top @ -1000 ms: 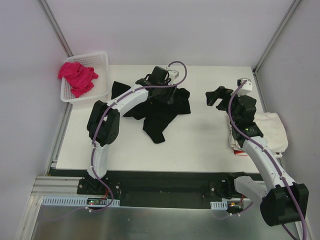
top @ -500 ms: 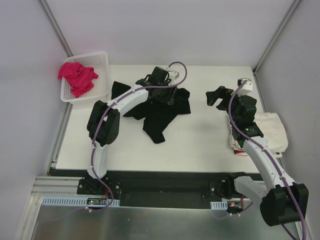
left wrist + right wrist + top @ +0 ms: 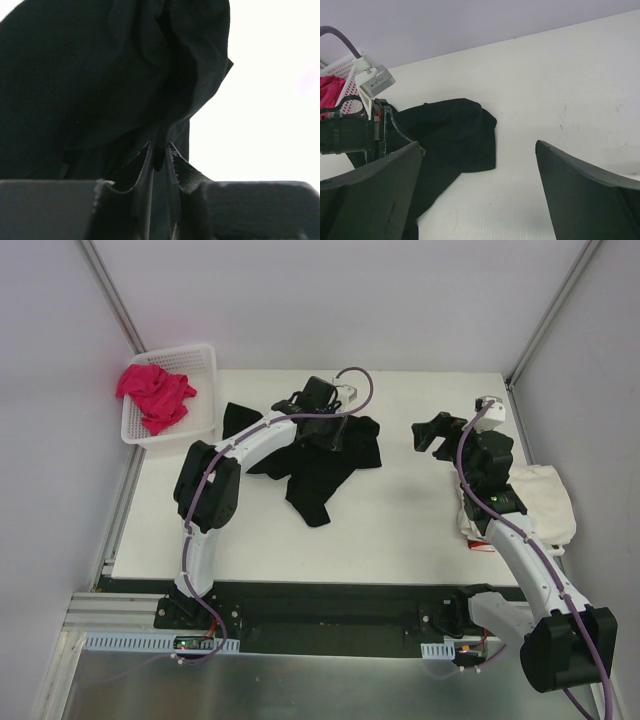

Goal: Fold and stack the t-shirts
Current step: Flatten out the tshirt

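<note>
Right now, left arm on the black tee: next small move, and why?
Probably lift the left gripper slightly: its fingers look closed on a fold of the black t-shirt, which lies crumpled on the table; the right gripper hangs open, clear of it.

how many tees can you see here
3: a pink tee in the basket at far left, a black tee crumpled mid-table, a white tee at the right edge. More may lie under it.

No legible text or label, seemingly, on anything
</note>
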Controlling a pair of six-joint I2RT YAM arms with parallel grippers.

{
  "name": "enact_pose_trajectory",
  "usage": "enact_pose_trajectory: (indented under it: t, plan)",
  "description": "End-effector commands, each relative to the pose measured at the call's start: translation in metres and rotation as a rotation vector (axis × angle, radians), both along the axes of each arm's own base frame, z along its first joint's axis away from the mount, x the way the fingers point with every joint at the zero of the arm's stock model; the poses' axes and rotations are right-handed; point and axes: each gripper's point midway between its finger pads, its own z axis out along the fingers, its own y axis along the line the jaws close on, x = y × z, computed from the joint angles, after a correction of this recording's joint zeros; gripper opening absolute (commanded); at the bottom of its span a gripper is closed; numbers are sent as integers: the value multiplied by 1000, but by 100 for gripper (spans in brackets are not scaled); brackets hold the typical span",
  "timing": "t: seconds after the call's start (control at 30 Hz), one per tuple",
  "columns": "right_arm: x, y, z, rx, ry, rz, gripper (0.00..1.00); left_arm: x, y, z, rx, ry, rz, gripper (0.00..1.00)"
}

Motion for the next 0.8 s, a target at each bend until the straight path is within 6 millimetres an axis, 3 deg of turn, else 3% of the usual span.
enact_pose_trajectory:
  t: [0.0, 0.03, 0.2, 0.3, 0.37, 0.43, 0.47, 0.53, 0.57, 0.67, 0.77]
  plan:
    - [1, -1, 16, 15, -58, -1, 99, 5, -4, 20, -30, -31, 5, 5]
    - [1, -1, 16, 14, -59, -1, 99, 5, -4, 20, -29, -30, 7, 0]
    - [2, -1, 13, 13, -53, 2, 99, 8, -6, 27, -42, -40, 12, 0]
    - [4, -1, 9, 12, -40, 0, 99, 14, -10, 57, -76, -96, 11, 0]
    - [5, 3, 10, 25, -40, 16, 99, 23, -10, 99, -99, -176, 18, 0]
    - [7, 7, 6, 40, -28, 32, 99, 27, -6, 124, -83, -209, 24, 0]
    - [9, 9, 4, 44, -25, 38, 99, 38, -6, 165, -97, -299, 38, 0]
    - [12, 13, -4, 48, 1, 53, 99, 43, -3, 196, -98, -354, 49, 0]
    - [14, 15, -7, 53, 6, 62, 99, 41, 1, 233, -125, -410, 59, 0]
    - [21, 23, -21, 63, 44, 97, 96, 37, 16, 293, -152, -553, 88, 0]
    - [28, 38, -40, 82, 108, 163, 94, 26, 41, 336, -148, -656, 149, 0]
